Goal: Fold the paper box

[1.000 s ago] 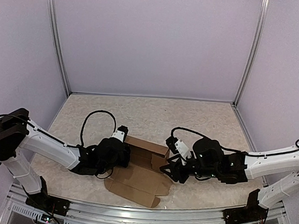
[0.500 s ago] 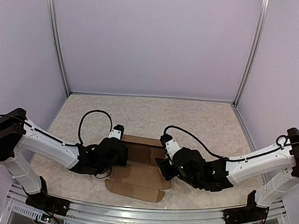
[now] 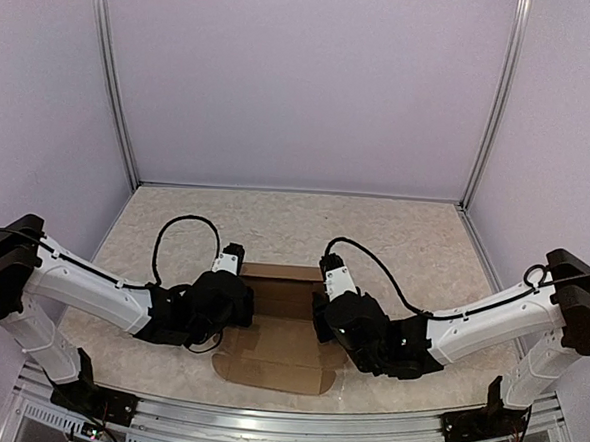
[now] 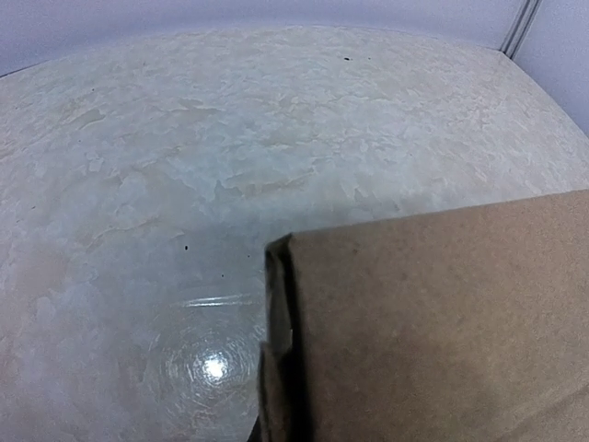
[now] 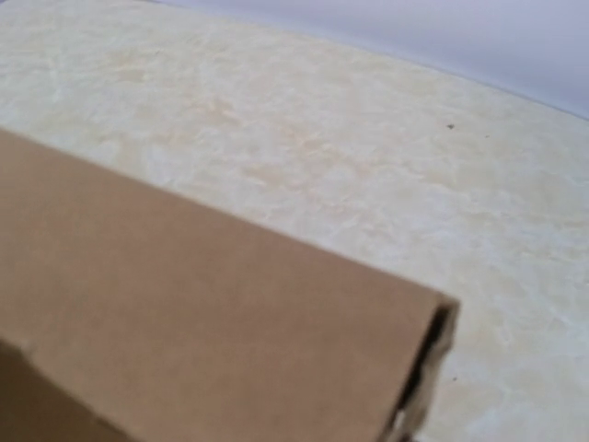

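Crowding the paper box (image 3: 277, 348): left arm (image 3: 90, 291), right arm (image 3: 469, 327), perhaps touching.

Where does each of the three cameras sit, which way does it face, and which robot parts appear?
Top external: high behind the robot, facing down and forward onto the table and paper box; left arm and right arm both show.
Left wrist: low above the table, facing its far right corner; box edge close, no robot part clear.
Right wrist: low, facing a wall across the table; box close, no robot part.
Shared: all show the box.
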Controlling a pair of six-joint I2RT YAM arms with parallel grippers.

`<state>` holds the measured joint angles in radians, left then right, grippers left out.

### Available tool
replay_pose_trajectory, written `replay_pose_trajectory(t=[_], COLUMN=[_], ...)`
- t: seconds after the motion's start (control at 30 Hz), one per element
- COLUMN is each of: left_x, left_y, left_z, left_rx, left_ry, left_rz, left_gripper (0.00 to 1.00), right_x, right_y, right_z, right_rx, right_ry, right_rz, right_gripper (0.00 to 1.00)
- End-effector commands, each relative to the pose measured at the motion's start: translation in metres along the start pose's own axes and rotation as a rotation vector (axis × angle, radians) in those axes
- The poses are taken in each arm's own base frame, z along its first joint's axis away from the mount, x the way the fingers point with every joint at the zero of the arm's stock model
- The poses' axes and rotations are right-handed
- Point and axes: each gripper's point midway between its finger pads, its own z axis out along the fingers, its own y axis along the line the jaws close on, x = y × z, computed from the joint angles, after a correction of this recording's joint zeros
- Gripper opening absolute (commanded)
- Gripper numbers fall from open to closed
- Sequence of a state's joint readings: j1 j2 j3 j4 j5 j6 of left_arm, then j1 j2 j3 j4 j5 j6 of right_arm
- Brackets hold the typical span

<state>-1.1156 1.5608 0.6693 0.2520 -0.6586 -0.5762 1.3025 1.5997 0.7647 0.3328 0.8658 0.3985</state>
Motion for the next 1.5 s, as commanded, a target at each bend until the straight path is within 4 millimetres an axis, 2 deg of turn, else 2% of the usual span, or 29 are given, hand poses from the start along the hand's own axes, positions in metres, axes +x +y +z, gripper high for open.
replay_pose_trajectory(t=[0.0,0.23,0.27,0.53,0.6,0.93,1.03,1.23,1.37,1.47], left_x=[-0.015,-0.021,-0.022,-0.027,-0.029,-0.033,-0.031,-0.030,-0.032,-0.041], left_y=[-0.027,-0.028,-0.028,-0.031,-0.032,-0.034,-0.030,-0.016,-0.009,-0.004], left_z=[-0.013,-0.017,-0.017,-0.014,-0.014,-0.021,-0.025,-0.045,-0.066,-0.084], left_rx=[0.098,0.098,0.098,0.070,0.065,0.098,0.103,0.128,0.190,0.244], left_ry=[-0.021,-0.030,-0.028,-0.015,-0.015,-0.019,-0.008,0.014,0.021,0.010], left_rz=[-0.025,-0.046,-0.048,-0.042,-0.043,-0.045,-0.029,-0.017,-0.013,-0.015], left_gripper=[0.00,0.00,0.00,0.02,0.12,0.42,0.45,0.59,0.61,0.62], right_x=[-0.013,-0.016,-0.015,-0.015,-0.013,-0.006,-0.002,0.002,0.004,0.005], right_y=[0.008,0.014,0.015,0.022,0.024,0.021,0.014,0.002,0.002,0.004], right_z=[0.003,0.007,0.007,0.012,0.013,0.020,0.024,0.035,0.045,0.052], right_rx=[0.012,0.011,0.010,0.042,0.061,0.112,0.124,0.115,0.052,-0.022], right_ry=[-0.043,-0.041,-0.040,-0.032,-0.015,0.031,0.052,0.079,0.093,0.095], right_rz=[0.006,-0.013,-0.013,0.010,0.015,0.014,0.011,0.010,-0.004,-0.005], right_gripper=[0.37,0.01,0.00,0.00,0.00,0.00,0.00,0.00,0.00,0.00])
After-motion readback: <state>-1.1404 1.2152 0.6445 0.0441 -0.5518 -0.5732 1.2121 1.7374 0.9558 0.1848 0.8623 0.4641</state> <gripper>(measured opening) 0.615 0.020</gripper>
